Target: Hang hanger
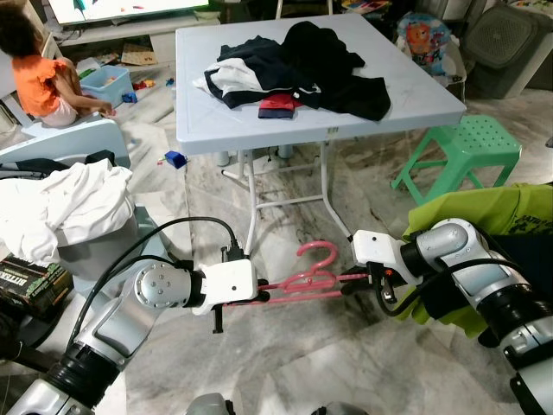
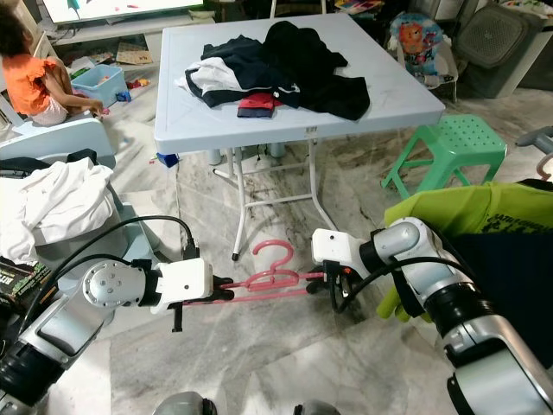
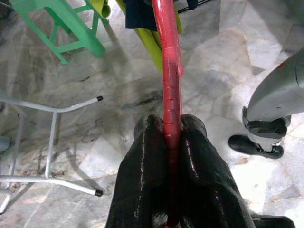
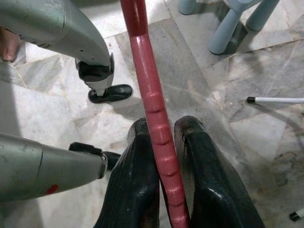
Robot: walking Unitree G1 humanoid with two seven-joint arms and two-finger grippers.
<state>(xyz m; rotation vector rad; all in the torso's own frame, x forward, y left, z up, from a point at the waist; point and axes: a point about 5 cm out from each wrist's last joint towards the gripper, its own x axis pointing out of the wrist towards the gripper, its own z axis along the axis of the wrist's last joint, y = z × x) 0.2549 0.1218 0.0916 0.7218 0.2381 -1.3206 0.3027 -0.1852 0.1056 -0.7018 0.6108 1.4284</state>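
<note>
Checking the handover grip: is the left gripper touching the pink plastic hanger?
Touching. The left wrist view shows the left gripper with its jaws pressed against both sides of the pink plastic hanger.

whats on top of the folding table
A heap of dark clothes lies on the folding table, with a white piece and a red folded item at its near edge. Anything underneath the heap is covered.

Grey folding table (image 1: 415, 95), dark clothes (image 1: 311, 65) heaped on top
</note>
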